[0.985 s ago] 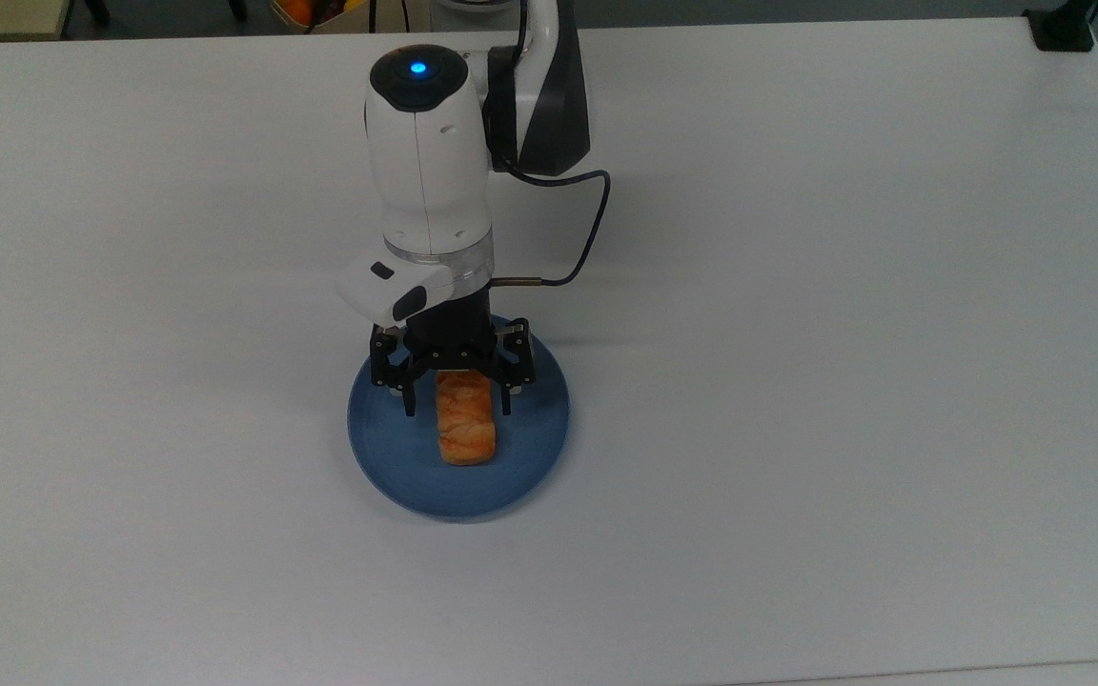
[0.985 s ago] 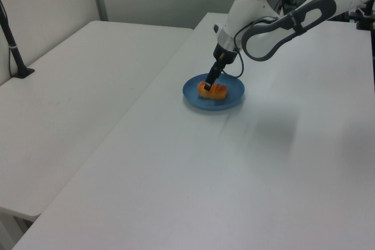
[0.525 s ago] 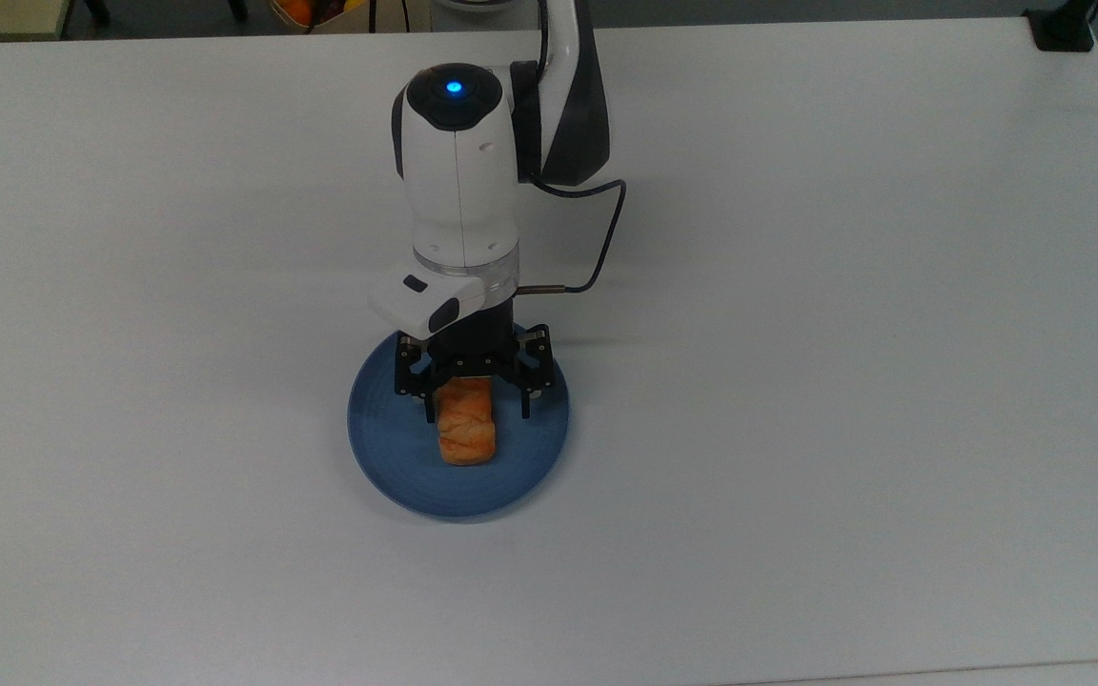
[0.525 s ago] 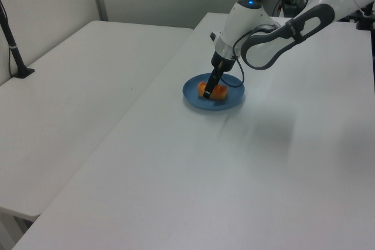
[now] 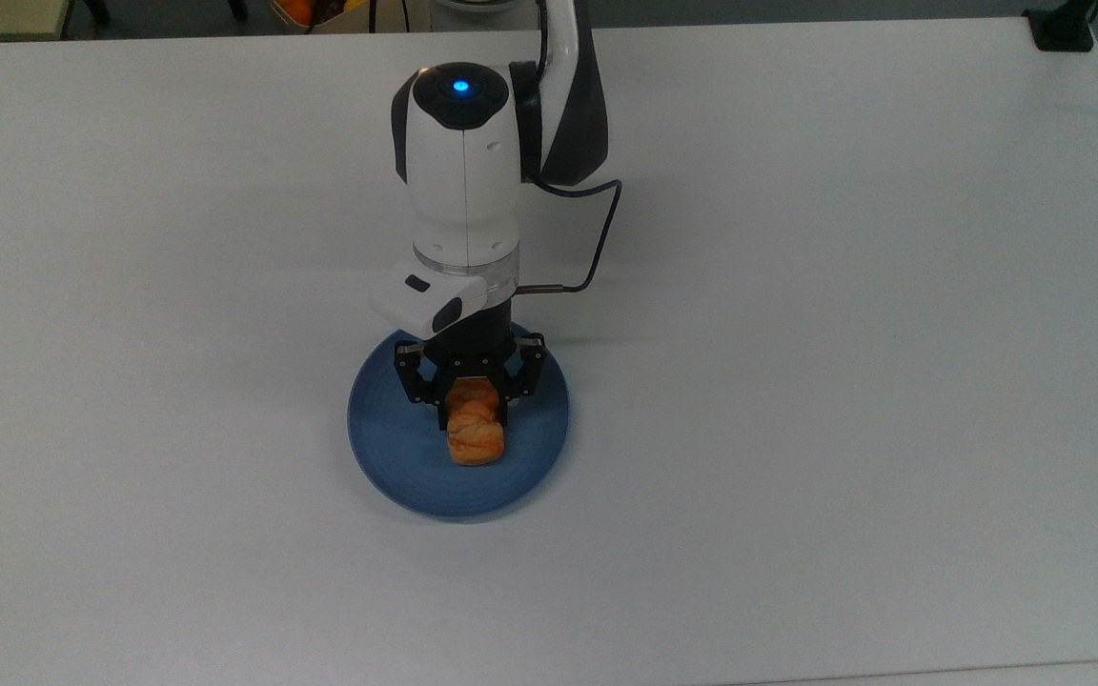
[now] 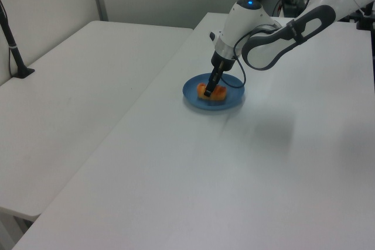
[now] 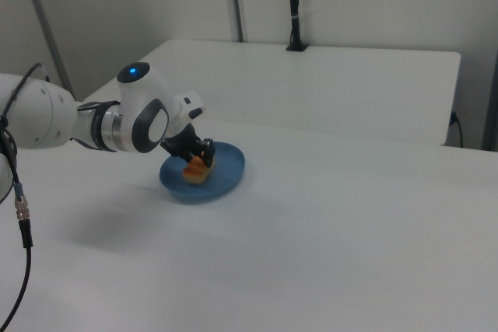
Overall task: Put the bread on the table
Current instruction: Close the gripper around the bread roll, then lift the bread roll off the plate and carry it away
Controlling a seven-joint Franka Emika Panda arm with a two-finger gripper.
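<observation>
The bread [image 5: 476,443] is a small golden-orange roll on a round blue plate [image 5: 387,448] near the middle of the white table [image 5: 797,381]. My gripper [image 5: 473,419] points straight down over the plate, and its black fingers are closing on the far end of the bread. In the left view the gripper [image 6: 212,88] closes on the bread [image 6: 206,92] on the plate [image 6: 233,99]. The right view shows the bread [image 7: 194,171] under the gripper [image 7: 202,162], still on the plate [image 7: 227,170]. The bread still touches the plate.
A black cable [image 5: 597,238] loops from the wrist on the top view's right. A black clamp base [image 5: 1064,29] sits at the table's far right corner. A second white table [image 6: 70,86] with a black pole [image 6: 12,45] stands alongside.
The gripper shifted a little to the top view's right, then its open fingers began to close on the bread. The bread now looks shorter, nudged slightly to that side.
</observation>
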